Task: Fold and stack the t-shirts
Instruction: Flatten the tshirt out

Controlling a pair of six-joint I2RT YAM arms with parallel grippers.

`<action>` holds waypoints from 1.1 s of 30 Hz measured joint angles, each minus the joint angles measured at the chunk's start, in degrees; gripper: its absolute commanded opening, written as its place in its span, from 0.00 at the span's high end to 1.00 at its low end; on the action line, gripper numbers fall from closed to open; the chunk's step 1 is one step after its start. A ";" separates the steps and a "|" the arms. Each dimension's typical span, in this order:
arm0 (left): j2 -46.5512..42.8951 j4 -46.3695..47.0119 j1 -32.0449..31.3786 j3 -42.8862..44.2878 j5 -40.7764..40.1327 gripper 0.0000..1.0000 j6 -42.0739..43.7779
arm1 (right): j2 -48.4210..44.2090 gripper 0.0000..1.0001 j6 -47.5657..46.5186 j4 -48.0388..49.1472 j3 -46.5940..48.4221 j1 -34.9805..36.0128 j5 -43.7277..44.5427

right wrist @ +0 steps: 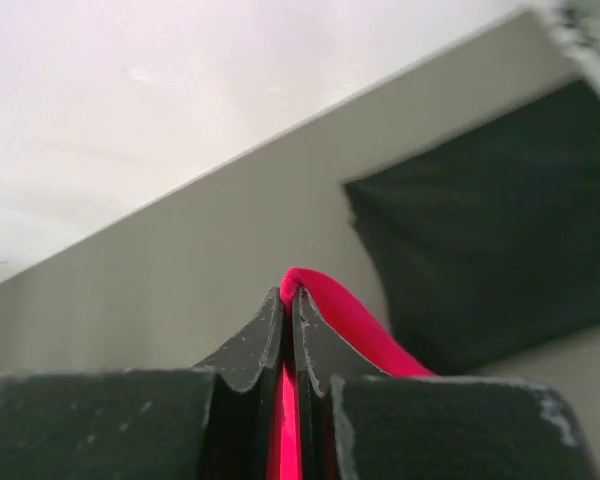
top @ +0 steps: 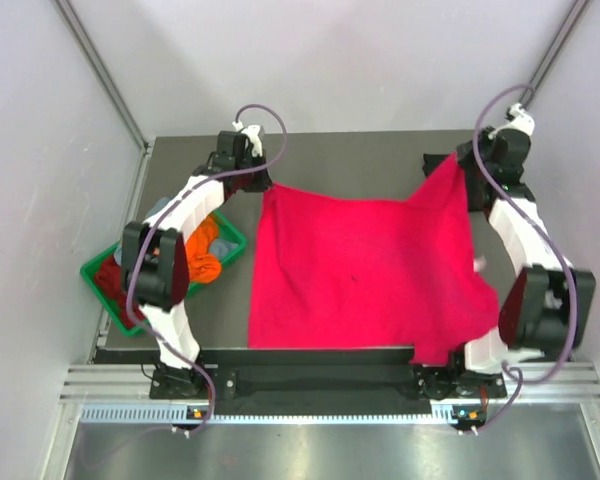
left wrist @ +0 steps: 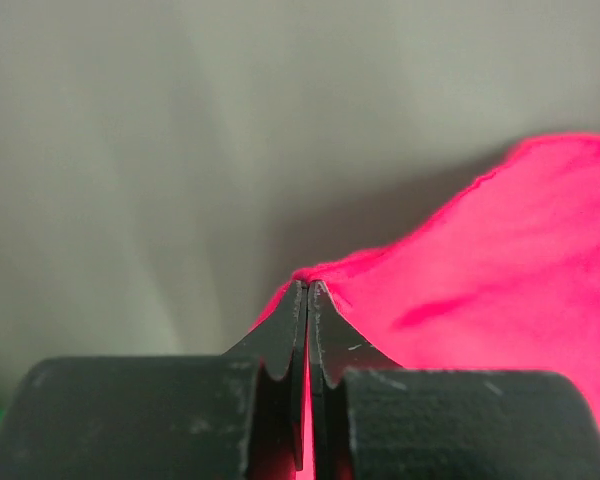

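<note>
A bright pink-red t-shirt point(top: 360, 270) lies spread over the middle of the dark table point(top: 380, 150), mostly flat, with its two far corners drawn up off the surface. The left gripper point(left wrist: 308, 285) is at the far left corner, its black fingers point(left wrist: 280, 335) pressed together on a small peak of the pink-red cloth, which falls away to the right in a soft slope. The right gripper point(right wrist: 290, 292) is at the far right corner, its jaws likewise clamped tight on a thin fold of the same shirt, and this corner rises to a point higher than the left one. Just beyond the right gripper a black t-shirt point(right wrist: 490, 230) lies flat at the table's far right. The shirt's near right corner reaches the table's near edge, beside the right arm's base. At the table's left side sits a green tray point(top: 92, 268), partly hidden by the left arm, holding a bunched orange t-shirt point(top: 205, 250), a dark red t-shirt point(top: 110, 280) and a sliver of grey-blue cloth point(top: 158, 208).
</note>
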 measured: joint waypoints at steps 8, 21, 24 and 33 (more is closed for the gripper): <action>15.43 0.09 4.94 12.76 0.11 1.00 1.95 | 24.24 1.00 4.57 11.34 16.11 0.92 -12.37; 20.98 -1.75 8.09 20.17 1.84 1.00 8.66 | 36.54 1.00 7.08 7.08 32.09 0.98 -14.97; 21.29 -3.52 7.98 21.16 2.14 1.00 10.29 | 36.54 1.00 6.71 4.70 32.94 0.98 -14.73; 21.03 -3.67 8.00 18.86 1.60 1.00 11.47 | 27.23 1.00 3.93 1.60 23.26 2.73 -6.05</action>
